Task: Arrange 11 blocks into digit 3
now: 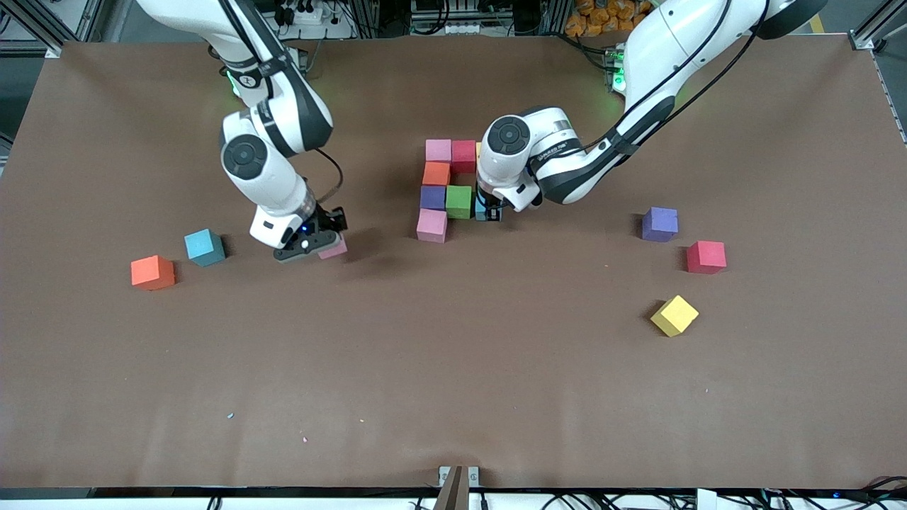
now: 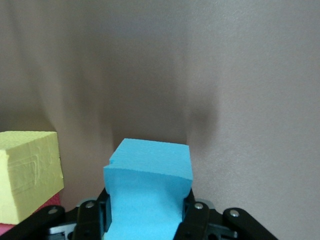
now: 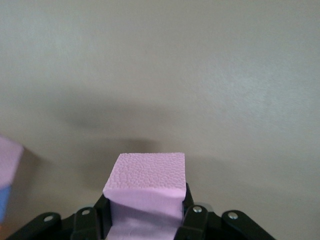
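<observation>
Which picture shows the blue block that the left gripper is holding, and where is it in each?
Front view: the blue block peeks out under the left gripper, right beside the green block.
Left wrist view: the blue block sits low in the middle, squeezed between the fingers.
Right wrist view: not in it.
Shared landmark: the yellow block beside the blue one, its edge visible in the front view.

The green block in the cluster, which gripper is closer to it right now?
Left. The left gripper, shut on a blue block, is right beside the green block; the right gripper, holding a pink block, is toward the right arm's end.
</observation>
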